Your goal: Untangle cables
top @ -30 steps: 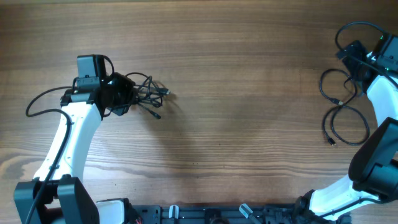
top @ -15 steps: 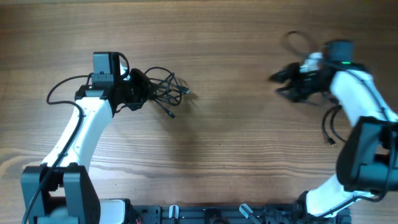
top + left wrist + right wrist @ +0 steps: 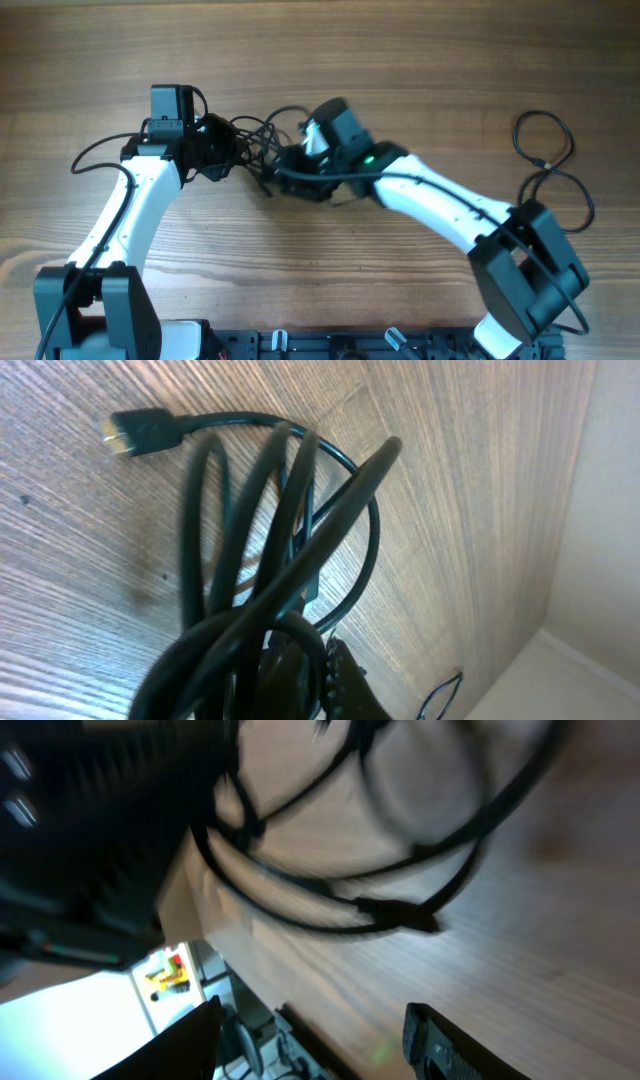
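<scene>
The cables form a knotted black bundle [image 3: 256, 143] left of the table's centre. My left gripper [image 3: 222, 152] is shut on the bundle's left side. In the left wrist view the cords [image 3: 262, 560] loop up from the jaws, and one plug end [image 3: 128, 433] hangs above the wood. My right gripper [image 3: 287, 176] has reached across to the bundle's right side. It is open [image 3: 310, 1020], with only bare wood between its fingers [image 3: 450, 1045]. The blurred strands [image 3: 330, 910] and a plug [image 3: 400, 916] lie just beyond them.
A separate black cable [image 3: 541, 163] lies in loose loops near the table's right edge. The right arm [image 3: 440, 205] stretches diagonally across the middle of the table. The arm bases stand along the front edge [image 3: 330, 345].
The right arm has swung from the far right, away from the loose cable, across the table to the bundle. The left gripper keeps its grip, shifted slightly right.
</scene>
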`<state>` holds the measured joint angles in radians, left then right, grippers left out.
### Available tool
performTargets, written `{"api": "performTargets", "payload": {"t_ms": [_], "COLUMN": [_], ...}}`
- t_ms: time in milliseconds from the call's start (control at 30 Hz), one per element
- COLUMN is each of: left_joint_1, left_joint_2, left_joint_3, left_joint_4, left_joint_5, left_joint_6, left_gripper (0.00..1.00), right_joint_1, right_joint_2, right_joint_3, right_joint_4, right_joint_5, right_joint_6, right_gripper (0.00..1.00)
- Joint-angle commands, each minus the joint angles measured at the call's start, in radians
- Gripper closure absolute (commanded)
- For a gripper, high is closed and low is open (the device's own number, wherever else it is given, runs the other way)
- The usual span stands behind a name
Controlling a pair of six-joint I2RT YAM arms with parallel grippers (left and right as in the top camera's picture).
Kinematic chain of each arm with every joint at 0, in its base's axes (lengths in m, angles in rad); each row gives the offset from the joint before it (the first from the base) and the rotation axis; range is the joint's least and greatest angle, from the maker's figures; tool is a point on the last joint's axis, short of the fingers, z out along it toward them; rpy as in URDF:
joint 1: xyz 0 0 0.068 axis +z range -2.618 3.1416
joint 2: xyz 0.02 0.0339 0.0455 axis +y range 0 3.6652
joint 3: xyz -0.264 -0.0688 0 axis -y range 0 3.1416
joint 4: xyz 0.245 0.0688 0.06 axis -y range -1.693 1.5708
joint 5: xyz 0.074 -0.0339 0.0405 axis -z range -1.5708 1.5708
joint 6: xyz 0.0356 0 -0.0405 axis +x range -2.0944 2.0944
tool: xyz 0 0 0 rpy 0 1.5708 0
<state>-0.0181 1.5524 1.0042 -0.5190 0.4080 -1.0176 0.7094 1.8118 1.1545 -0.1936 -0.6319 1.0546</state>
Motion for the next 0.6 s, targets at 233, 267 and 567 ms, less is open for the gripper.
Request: {"api": "performTargets", "payload": {"t_ms": [233,267,567], "left_joint_1": [0.003,0.003,0.003], "left_joint_2": [0.004,0.004,0.004], "left_joint_3": [0.008,0.008,0.008], "left_joint_4": [0.026,0.026,0.026], "left_joint_5": [-0.016,-0.016,-0.016], "left_joint_6": [-0.040,-0.039,-0.039], "left_gripper": [0.96,0.96,0.96], "right_joint_1": [0.096,0.096,0.103], "right_joint_2": [-0.002,0.000,0.099], "right_joint_3": [0.000,0.000,0.000], "right_joint_4": [0.019,0.032,0.192], "right_joint_5": [0.433,0.433,0.430], "right_joint_6": [0.424,0.439,0.623], "right_gripper": [0.34,0.33,0.29]}}
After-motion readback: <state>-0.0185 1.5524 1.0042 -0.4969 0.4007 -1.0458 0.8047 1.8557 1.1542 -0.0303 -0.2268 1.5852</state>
